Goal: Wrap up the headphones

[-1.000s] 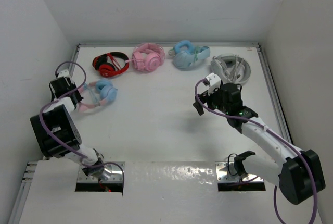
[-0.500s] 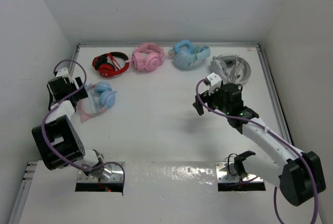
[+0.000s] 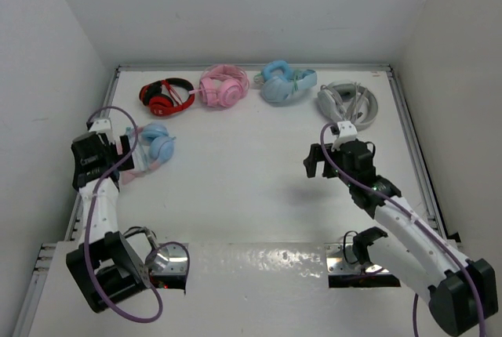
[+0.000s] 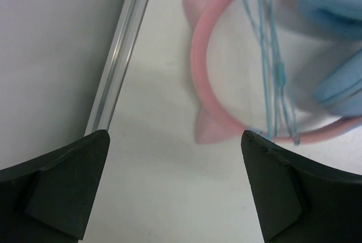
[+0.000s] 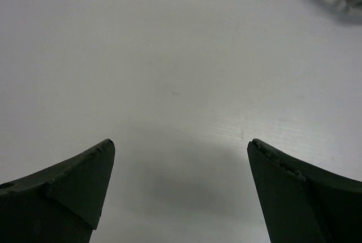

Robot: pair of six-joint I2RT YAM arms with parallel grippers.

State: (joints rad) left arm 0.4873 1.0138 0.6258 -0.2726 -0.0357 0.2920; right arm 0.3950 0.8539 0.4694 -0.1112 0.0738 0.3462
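Headphones (image 3: 151,146) lie far-left on counter (image 3: 235,172), cable (image 4: 270,68) strung across band. L hand (image 4: 175,135) spread, empty, just beside them; R hand (image 5: 181,141) spread, well apart. Risk: a nudge could slip loose strands off & undo wrap.

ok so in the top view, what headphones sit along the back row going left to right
red and black headphones → all-pink headphones → light blue headphones → white headphones

Left claw (image 4: 175,135) and right claw (image 5: 181,142) spread wide.
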